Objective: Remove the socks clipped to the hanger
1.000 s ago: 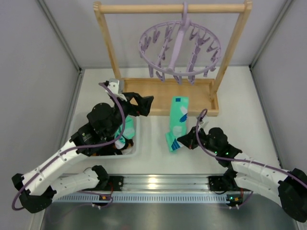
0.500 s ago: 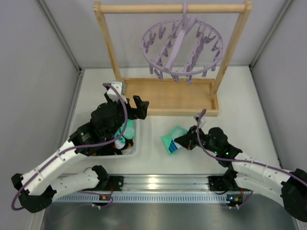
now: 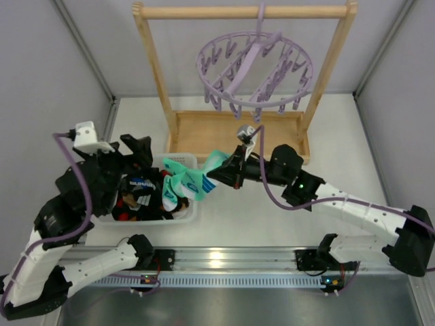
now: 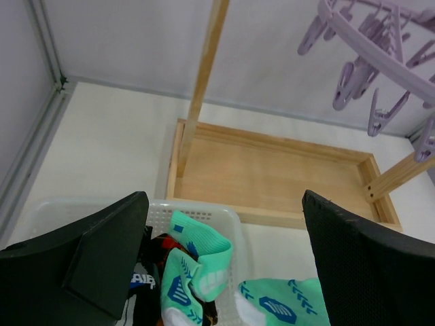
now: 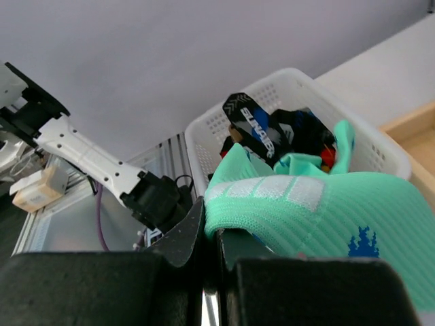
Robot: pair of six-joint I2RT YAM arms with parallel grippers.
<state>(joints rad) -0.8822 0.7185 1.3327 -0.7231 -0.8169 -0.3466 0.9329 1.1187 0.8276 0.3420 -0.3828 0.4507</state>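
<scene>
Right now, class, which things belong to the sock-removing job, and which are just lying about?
Job: lavender hanger, teal sock, right hand gripping it, white basket, socks inside it.
Lying about: wooden rack, metal rail.

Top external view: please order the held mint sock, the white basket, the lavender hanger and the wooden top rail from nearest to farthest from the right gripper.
1. mint sock: pinched in the right gripper, on its left side.
2. white basket: just left, below the sock.
3. lavender hanger: behind, hanging on the frame.
4. wooden top rail: far back, above the hanger.
</scene>
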